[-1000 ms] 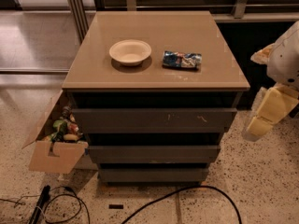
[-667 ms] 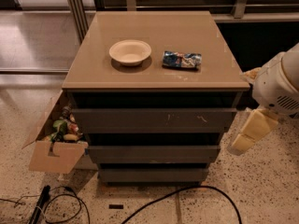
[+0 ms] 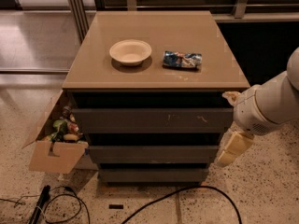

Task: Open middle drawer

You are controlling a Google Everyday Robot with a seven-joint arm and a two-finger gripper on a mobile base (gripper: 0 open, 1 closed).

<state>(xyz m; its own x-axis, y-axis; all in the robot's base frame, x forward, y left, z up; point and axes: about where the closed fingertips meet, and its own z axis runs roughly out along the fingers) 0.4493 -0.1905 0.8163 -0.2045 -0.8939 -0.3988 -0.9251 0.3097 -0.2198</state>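
Dark grey-brown, the middle drawer [image 3: 152, 153] looks shut below the scratched front [image 3: 152, 120]. The gripper [image 3: 233, 148] hangs just beside its right end, fully open. It should catch the front's edge squarely and pull straight out.

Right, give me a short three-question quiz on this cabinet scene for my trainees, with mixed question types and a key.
1. True or false: on top of the cabinet, the bowl sits left of the snack packet.
2. Where is the gripper? A, over the bowl; B, beside the right end of the middle drawer; C, on the snack packet.
3. How many drawer fronts does the cabinet show?
Key: 1 true; 2 B; 3 three.
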